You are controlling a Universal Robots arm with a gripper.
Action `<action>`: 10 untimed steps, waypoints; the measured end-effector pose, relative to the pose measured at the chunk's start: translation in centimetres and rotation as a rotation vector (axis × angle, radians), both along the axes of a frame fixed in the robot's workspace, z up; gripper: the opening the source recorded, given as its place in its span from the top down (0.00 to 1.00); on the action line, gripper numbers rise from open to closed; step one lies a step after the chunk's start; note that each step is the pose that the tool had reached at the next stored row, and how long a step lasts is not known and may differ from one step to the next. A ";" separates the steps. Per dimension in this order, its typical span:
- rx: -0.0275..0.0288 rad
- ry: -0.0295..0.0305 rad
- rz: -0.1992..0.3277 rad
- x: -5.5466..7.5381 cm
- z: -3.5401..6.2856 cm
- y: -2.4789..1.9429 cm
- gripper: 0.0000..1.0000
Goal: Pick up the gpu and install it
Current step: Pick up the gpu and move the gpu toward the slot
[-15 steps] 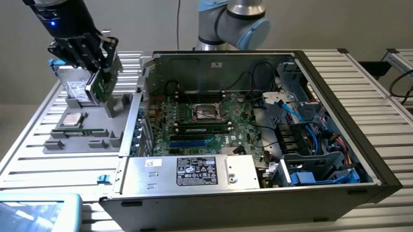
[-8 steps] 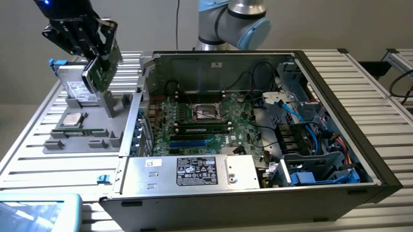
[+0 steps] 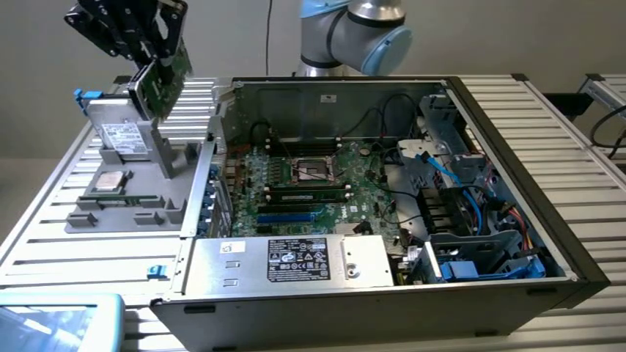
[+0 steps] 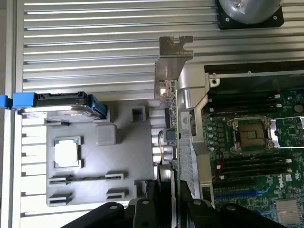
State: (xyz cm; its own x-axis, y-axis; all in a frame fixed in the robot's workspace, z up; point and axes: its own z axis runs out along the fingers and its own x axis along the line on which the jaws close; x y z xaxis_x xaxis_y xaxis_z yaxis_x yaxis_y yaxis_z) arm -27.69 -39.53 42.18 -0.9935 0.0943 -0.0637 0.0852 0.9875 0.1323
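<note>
End effector (image 3: pixel 149 53) clamped on gpu (image 3: pixel 163 88), card tilted, raised above grey tray (image 3: pixel 117 217); open computer case (image 3: pixel 333 99) toward exterior view's right.

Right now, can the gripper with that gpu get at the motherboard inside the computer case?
Probably yes: the gripper holds the gpu above the grey tray, and the open case leaves the motherboard uncovered.

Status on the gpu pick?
Gripper shut on gpu, held in air above grey parts tray. Not installed. Case open, motherboard exposed.
</note>
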 end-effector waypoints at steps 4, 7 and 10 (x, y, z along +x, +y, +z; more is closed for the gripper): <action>0.0000 0.0082 0.000 0.9 1.53 -0.06 0.71; 0.0000 0.0172 0.000 1.7 2.35 -0.13 0.71; 0.0001 0.0332 0.000 2.3 2.81 -0.23 0.71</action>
State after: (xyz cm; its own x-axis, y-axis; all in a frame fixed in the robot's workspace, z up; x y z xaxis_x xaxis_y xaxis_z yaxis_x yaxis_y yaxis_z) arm -25.38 -39.76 44.98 -0.9951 0.0943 -0.0307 0.0896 0.9875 0.1295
